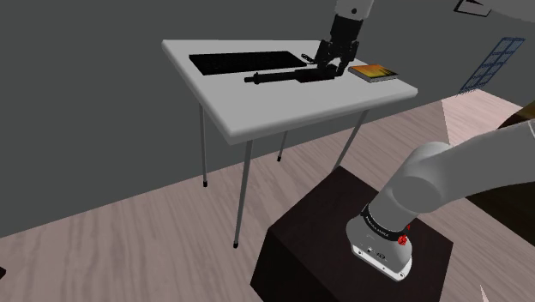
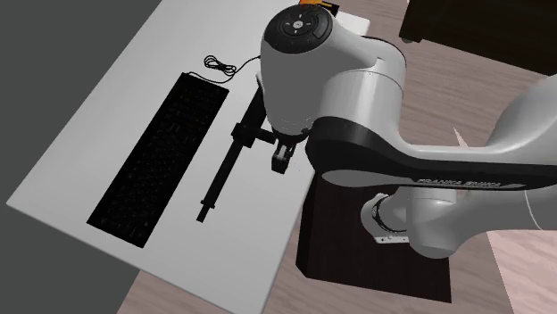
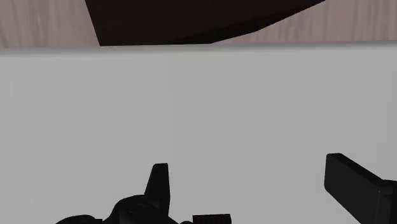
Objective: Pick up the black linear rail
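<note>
The black linear rail (image 1: 279, 78) lies flat on the white table (image 1: 257, 107), parallel to a black keyboard (image 1: 244, 62). In the second exterior view the rail (image 2: 219, 183) runs lengthwise with a wider block (image 2: 248, 134) partway along it. My gripper (image 1: 329, 67) hangs low over the rail's end nearest the book; in the second exterior view the gripper (image 2: 281, 158) sits just beside that block, mostly hidden by the arm. In the wrist view the gripper (image 3: 254, 179) is open, with mostly bare tabletop between its fingers. A black shape (image 3: 133, 210) beside one finger may be the rail.
A small orange-covered book (image 1: 374, 72) lies at the table's corner, close to the gripper. The keyboard (image 2: 161, 165) has a coiled cable (image 2: 219, 65) at its end. The dark stand (image 1: 343, 240) is near the table's front edge, on a wood floor.
</note>
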